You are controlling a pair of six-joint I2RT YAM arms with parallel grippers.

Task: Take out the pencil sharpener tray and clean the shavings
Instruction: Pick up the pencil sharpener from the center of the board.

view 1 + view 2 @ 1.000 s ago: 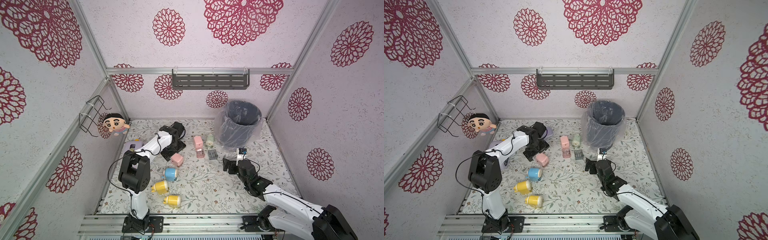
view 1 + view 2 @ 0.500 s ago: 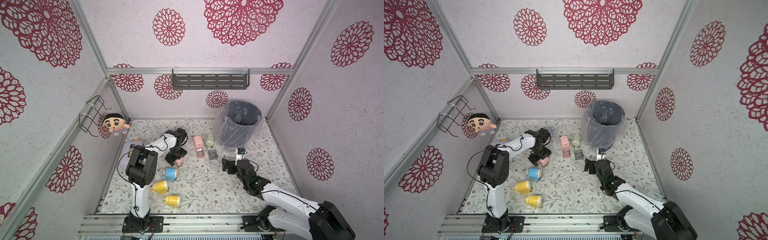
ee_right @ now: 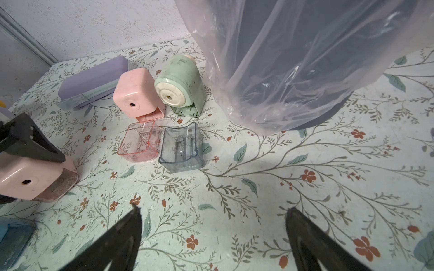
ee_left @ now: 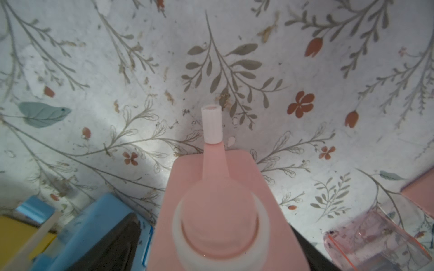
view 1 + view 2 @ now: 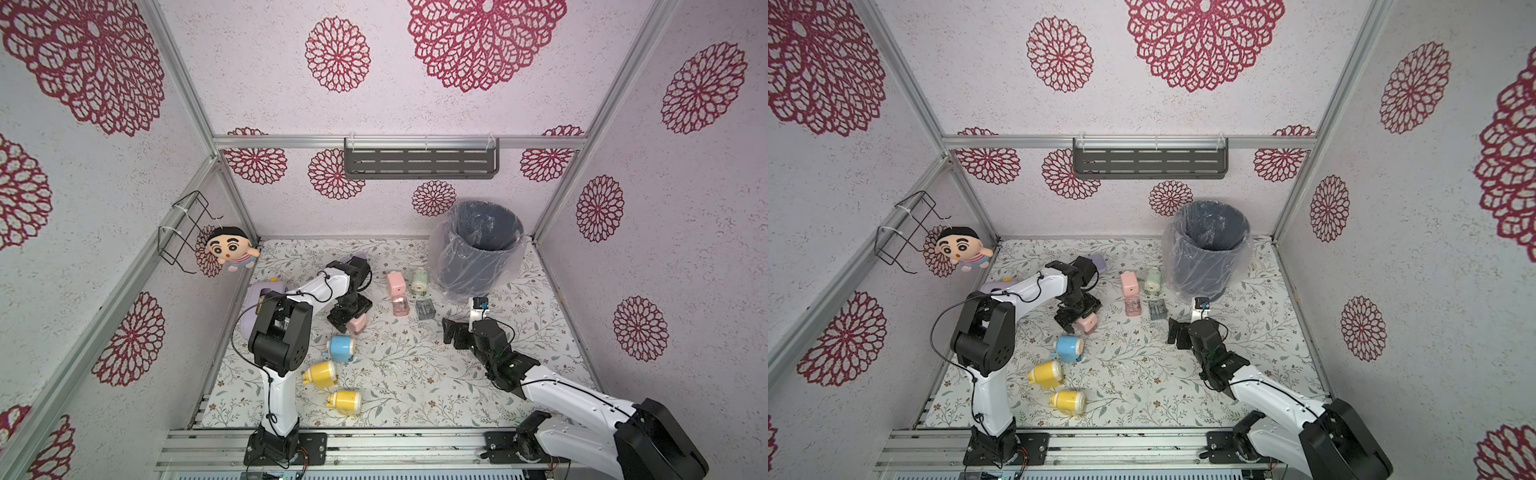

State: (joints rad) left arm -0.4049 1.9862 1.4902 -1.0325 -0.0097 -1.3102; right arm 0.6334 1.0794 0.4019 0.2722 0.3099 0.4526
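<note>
L gripper (image 5: 348, 319): starts closing around pink sharpener (image 3: 28, 173), not yet clamping it, low over floral mat (image 5: 415, 374), just beside blue sharpener (image 5: 341, 348). Shavings (image 3: 56, 190): lie as brown crumbs inside that sharpener's clear tray (image 3: 69, 177), tray not yet pulled out. R gripper (image 3: 213, 217): hangs wide open, nothing btwn fingers, near grey tray (image 3: 182, 150) & empty pink tray (image 3: 138, 143), w/ bagged bin (image 5: 478, 253) just behind them.
</note>
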